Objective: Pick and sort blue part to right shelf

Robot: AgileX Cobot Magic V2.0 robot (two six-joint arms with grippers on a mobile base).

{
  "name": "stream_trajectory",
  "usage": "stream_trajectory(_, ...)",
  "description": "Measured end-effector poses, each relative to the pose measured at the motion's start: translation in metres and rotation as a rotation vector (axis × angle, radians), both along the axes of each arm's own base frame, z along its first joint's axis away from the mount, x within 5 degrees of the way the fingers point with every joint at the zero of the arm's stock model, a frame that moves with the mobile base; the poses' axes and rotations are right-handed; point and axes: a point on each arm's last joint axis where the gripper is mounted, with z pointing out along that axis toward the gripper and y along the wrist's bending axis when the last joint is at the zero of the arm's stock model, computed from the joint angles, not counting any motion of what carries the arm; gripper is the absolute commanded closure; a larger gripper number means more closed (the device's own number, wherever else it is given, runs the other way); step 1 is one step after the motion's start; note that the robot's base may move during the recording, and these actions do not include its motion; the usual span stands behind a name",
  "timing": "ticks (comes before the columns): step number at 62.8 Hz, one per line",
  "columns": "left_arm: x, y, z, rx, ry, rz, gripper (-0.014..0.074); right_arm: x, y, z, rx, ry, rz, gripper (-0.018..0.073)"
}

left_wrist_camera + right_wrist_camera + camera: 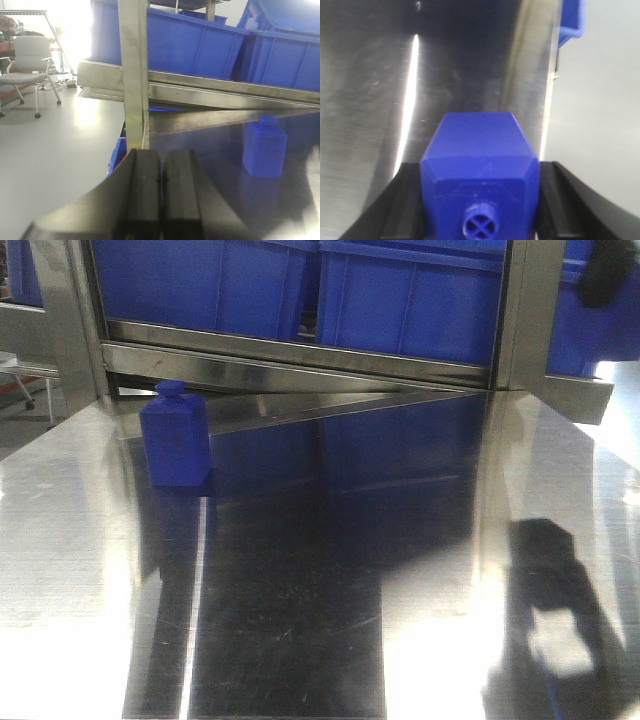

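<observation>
Closest to me, the right gripper (480,200) is clamped on a knobbed blue block (480,150). Its black fingers (402,210) press the block's two sides. The end with the small round knob, which has a cross moulded into it, faces the wrist camera. Beneath the block lies the steel table (300,620), with the table's edge and grey floor showing to one side. From the front, a dark shadow (555,610) falls across the near right part of the tabletop.

The left gripper (160,200) has its two pads pressed flat together with nothing between them. It sits by the table's edge, just short of an upright post (134,75) of the rack.

Further back, the blue part (176,440) stands upright on the table at its rear left. It is alone and well apart from both grippers, and its small raised knob is plain in the left wrist view. Its reflection runs down the polished steel below it. It is close to the rack's front but not touching it.

Beyond that, the right shelf (300,365) closes off the far end of the table with its flat steel front bar. Large blue crates (400,300) sit side by side above the bar. Far off to the left, an office chair (30,60) stands on the grey floor in bright light.
</observation>
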Motion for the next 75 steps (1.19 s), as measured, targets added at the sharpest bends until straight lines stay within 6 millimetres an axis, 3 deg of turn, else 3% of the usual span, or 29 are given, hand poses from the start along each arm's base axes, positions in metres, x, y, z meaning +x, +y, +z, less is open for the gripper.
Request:
stream_trajectory(15,0.0,0.0,0.0,0.0,0.0,0.0,0.0472,-0.051,-0.022,-0.013,0.022,-0.206,-0.056,0.0273)
stream_trajectory(46,0.0,0.0,0.0,0.0,0.0,0.0,0.0472,-0.143,-0.029,-0.028,0.056,-0.516,-0.054,0.0273)
stream_trajectory(56,0.0,0.0,0.0,0.0,0.0,0.0,0.0472,-0.157,-0.03,-0.022,0.063,-0.582,-0.053,0.0273)
stream_trajectory(75,0.0,0.0,0.0,0.0,0.0,0.0,0.0472,-0.159,-0.03,-0.021,0.064,-0.591,-0.053,0.0273)
